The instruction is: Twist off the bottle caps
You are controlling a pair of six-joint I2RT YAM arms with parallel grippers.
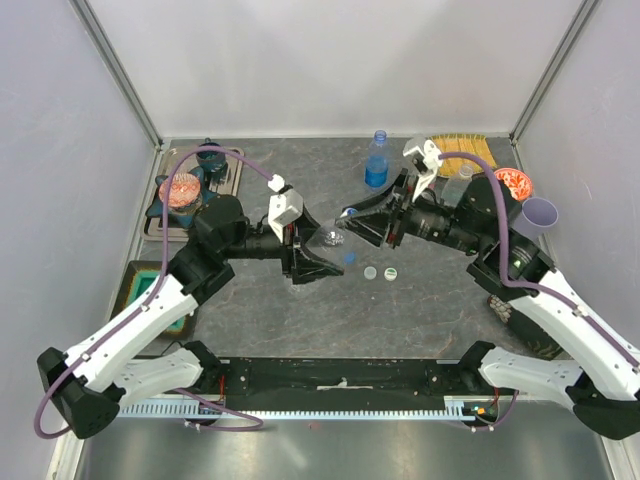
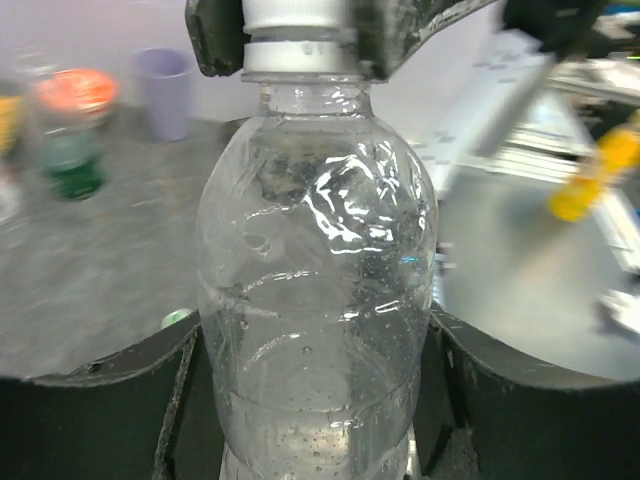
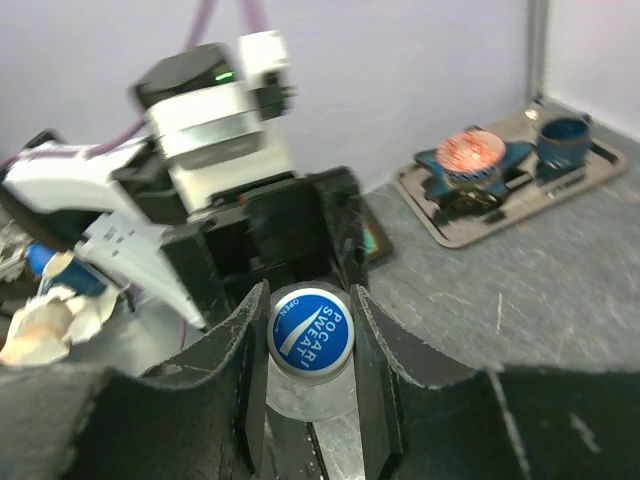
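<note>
bottle clamped in left jaws, its blue-topped cap gripped between right jaws

Bright, even light; glare glints on the clear bottle; wrist-view backgrounds seem blurred, perhaps defocus.

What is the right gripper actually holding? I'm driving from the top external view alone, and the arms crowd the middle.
Observer: In the right wrist view, the right gripper has its fingers pressed on both sides of a blue cap printed POCARI SWEAT.
Operator: And the left side?
Observer: The left wrist view shows the left gripper clamping the body of the clear bottle, which has no label.
Operator: Is the cap off?
Observer: No. Seen from the left wrist, it sits on the bottle's neck.
</note>
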